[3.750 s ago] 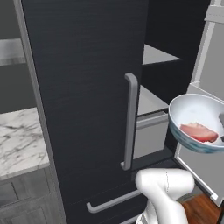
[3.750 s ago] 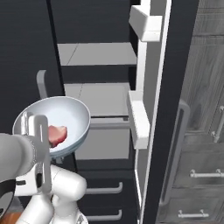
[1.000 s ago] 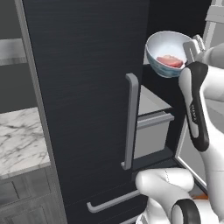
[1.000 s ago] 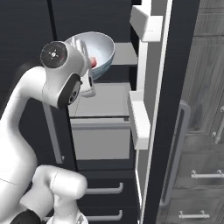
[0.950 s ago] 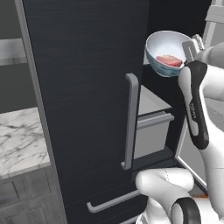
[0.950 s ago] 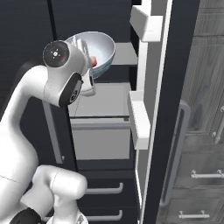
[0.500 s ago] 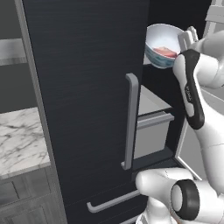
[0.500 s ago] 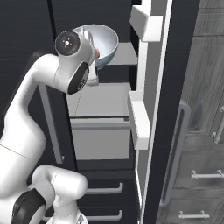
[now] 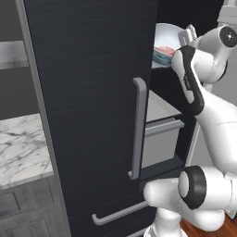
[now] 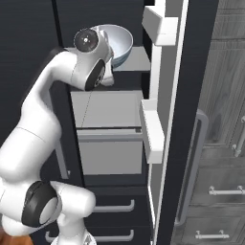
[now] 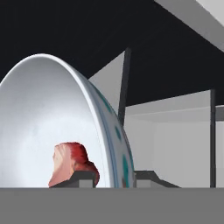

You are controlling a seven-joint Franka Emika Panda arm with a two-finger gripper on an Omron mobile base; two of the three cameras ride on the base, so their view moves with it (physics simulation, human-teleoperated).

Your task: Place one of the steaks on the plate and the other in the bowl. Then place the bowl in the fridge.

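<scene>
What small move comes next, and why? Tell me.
Probably lower the bowl onto the fridge shelf, then release. The fingers grip its rim, the steak sits inside, and the bowl seems to hang just above the shelf in the open fridge.

White marble counter point(image 9: 23, 148) at left, grey wood-grain cabinets point(image 10: 222, 119) with bar handles at right

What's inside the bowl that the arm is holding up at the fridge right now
One steak, red with a pale fat edge, lies against the white inside of the bowl. The gripper's finger covers its lower part.
</scene>
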